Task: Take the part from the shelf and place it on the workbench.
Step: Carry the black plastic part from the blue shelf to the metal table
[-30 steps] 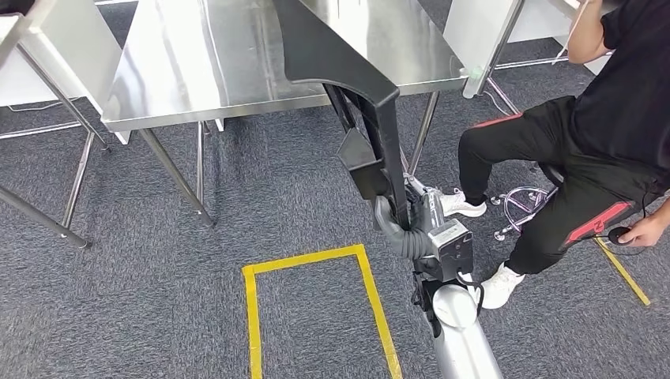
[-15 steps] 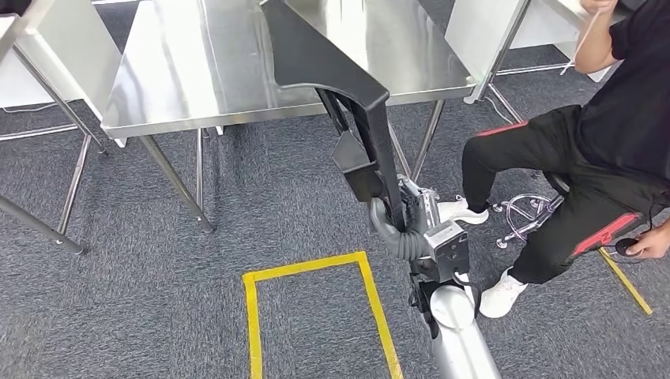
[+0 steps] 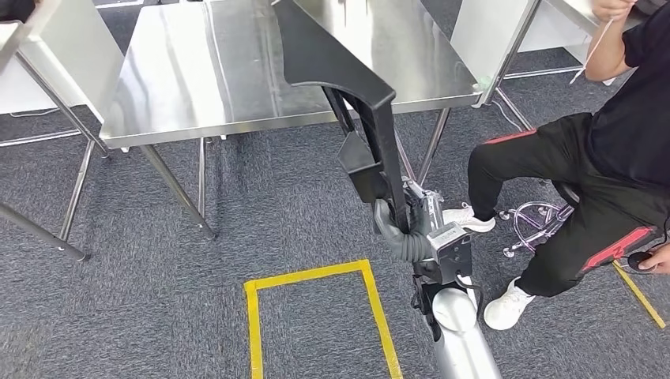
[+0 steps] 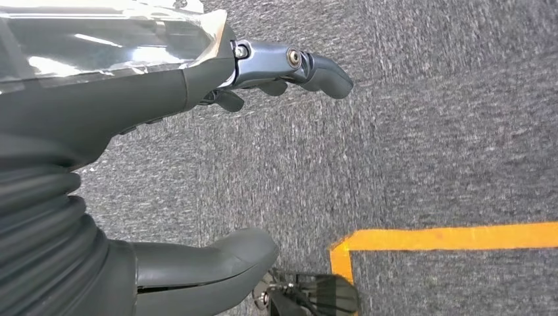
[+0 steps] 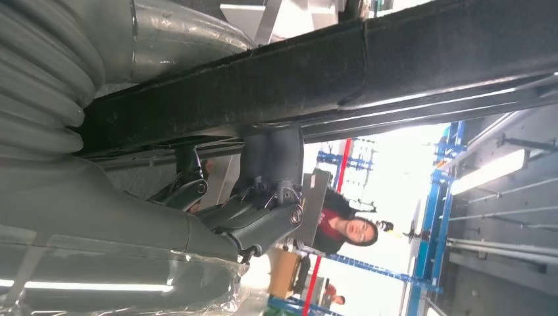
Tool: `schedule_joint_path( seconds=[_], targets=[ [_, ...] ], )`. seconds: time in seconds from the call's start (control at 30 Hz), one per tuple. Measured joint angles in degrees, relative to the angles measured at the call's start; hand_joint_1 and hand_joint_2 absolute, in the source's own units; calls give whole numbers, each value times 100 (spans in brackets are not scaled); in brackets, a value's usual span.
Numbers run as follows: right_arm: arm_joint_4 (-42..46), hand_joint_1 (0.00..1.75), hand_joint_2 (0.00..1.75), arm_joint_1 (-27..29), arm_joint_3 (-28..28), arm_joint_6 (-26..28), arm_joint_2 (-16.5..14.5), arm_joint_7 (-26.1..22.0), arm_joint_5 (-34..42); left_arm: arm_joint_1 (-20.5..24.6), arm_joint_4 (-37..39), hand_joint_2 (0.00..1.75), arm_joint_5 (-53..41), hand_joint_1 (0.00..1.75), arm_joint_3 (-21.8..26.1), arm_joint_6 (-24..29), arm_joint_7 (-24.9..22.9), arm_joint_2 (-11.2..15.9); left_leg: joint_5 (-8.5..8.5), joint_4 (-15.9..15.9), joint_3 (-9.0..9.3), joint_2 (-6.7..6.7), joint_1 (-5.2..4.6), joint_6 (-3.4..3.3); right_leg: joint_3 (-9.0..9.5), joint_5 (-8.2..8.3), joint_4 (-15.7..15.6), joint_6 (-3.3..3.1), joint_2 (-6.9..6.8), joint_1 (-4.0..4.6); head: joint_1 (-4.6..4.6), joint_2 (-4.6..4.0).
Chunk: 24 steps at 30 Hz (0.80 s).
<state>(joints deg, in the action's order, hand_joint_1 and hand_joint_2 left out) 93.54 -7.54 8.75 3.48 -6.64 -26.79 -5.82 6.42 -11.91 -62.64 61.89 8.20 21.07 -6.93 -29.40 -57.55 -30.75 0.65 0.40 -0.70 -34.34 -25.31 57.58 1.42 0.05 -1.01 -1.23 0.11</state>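
A stainless steel bench (image 3: 197,71) stands on thin metal legs (image 3: 178,189), its bare, shiny top reflecting the overhead light. More light-coloured benches flank it: one at the far left (image 3: 47,63) with slanted metal legs, another at the upper right (image 3: 490,31). All stand on a floor (image 3: 158,300) of dark grey carpet. Yellow tape (image 3: 316,276) on the carpet marks three sides of a rectangle in front of the bench, and the left wrist view shows a corner of it. A further strip of yellow tape (image 3: 640,296) lies on the carpet at the right, beside a seated person's white shoes (image 3: 506,304).
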Motion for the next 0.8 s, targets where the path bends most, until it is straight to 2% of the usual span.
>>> schedule_joint_path(
  seconds=[0.07,0.13,0.17,0.2,0.23,0.27,0.3,0.33,0.37,0.4,0.47,0.53,0.57,0.6,0.67,0.7,0.73,0.77,0.8],
  targets=[
    [8,175,175,-4,2,2,-4,-3,-1,2,-1,175,-20,0,-1,-5,5,5,-174,-358,-152,-22,22,57,96,-44,-28,-101,3,-32,8,0],
    [9,175,175,-5,4,2,-8,-6,-2,-2,0,175,-39,0,-1,-14,8,5,-456,-1131,-591,-36,35,98,181,-115,-30,-169,-1,-29,14,0],
    [9,175,175,0,4,2,-9,-6,-2,-8,0,175,-43,0,-1,-17,8,5,-540,-1486,-839,-38,39,112,217,-153,-29,-181,1,-24,13,0],
    [9,175,175,6,5,2,-8,-6,-2,-16,0,175,-45,0,-1,-17,9,6,-519,-1681,-1024,-40,40,117,261,-196,-28,-181,7,-20,13,0],
    [9,175,175,14,5,2,-8,-6,-2,-23,0,175,-45,0,-1,-17,9,8,-370,-1658,-1105,-42,40,113,321,-245,-28,-174,15,-18,14,0],
    [9,175,175,20,5,2,-8,-6,-2,-27,0,175,-48,0,-1,-17,9,11,-124,-1428,-1075,-43,40,99,395,-300,-29,-161,23,-18,14,0],
    [9,175,175,24,5,2,-8,-6,-2,-28,0,175,-50,0,-1,-16,9,15,180,-1048,-961,-46,39,78,472,-360,-33,-144,27,-18,14,0],
    [9,175,175,22,5,2,-8,-6,-2,-27,0,175,-51,0,-1,-16,8,21,397,-675,-818,-48,28,51,533,-425,-35,-121,27,-3,11,0],
    [9,175,175,16,6,3,-9,-6,-1,-24,-1,175,-55,0,-1,-15,8,24,507,-390,-683,-51,12,19,575,-482,-44,-91,29,11,11,0],
    [9,175,175,8,6,4,-9,-5,-1,-21,-1,175,-57,0,-2,-15,7,27,527,-211,-588,-51,-7,-16,601,-528,-63,-58,30,24,9,0],
    [10,175,175,3,7,5,-13,-6,-1,-19,-2,175,-61,0,-3,-14,4,27,428,-111,-498,-50,-35,-103,695,-549,-74,24,34,51,14,0],
    [11,175,175,4,9,6,-15,-5,-2,-25,-1,175,-59,0,-2,-14,1,20,397,-35,-382,-38,-16,-177,732,-580,15,87,30,57,19,-1],
    [11,175,175,-7,10,7,-16,-9,-1,-26,-1,175,-56,0,-1,-13,0,20,377,-8,-309,-32,-4,-204,623,-617,211,106,28,51,14,-1],
    [11,175,175,-19,11,8,-15,-10,-1,-23,-2,175,-54,0,-1,-9,0,20,351,16,-246,-25,8,-226,424,-671,527,119,26,42,10,-1],
    [10,175,175,-15,11,11,-13,-12,1,-21,-2,175,-51,0,-1,-4,0,23,261,24,-158,-15,6,-257,-168,-879,1357,111,23,35,-5,-1],
    [10,175,175,2,10,12,-9,-9,1,-25,-2,175,-51,0,-1,-4,-1,20,206,24,-103,-6,6,-259,-426,-993,1624,102,23,35,-6,0],
    [9,175,175,20,9,13,-5,-8,1,-33,-2,175,-51,0,-1,-5,-2,16,140,24,-28,6,6,-255,-606,-1064,1717,102,23,34,-9,0],
    [9,175,175,29,9,13,-2,-8,1,-39,-2,175,-51,0,-1,-6,-3,13,70,24,62,17,7,-246,-670,-1032,1591,128,22,32,-8,0],
    [9,175,175,32,10,13,0,-8,1,-42,-2,175,-51,0,-1,-7,-4,10,-7,24,164,27,10,-232,-649,-883,1294,180,17,27,-9,0]
  ],
)
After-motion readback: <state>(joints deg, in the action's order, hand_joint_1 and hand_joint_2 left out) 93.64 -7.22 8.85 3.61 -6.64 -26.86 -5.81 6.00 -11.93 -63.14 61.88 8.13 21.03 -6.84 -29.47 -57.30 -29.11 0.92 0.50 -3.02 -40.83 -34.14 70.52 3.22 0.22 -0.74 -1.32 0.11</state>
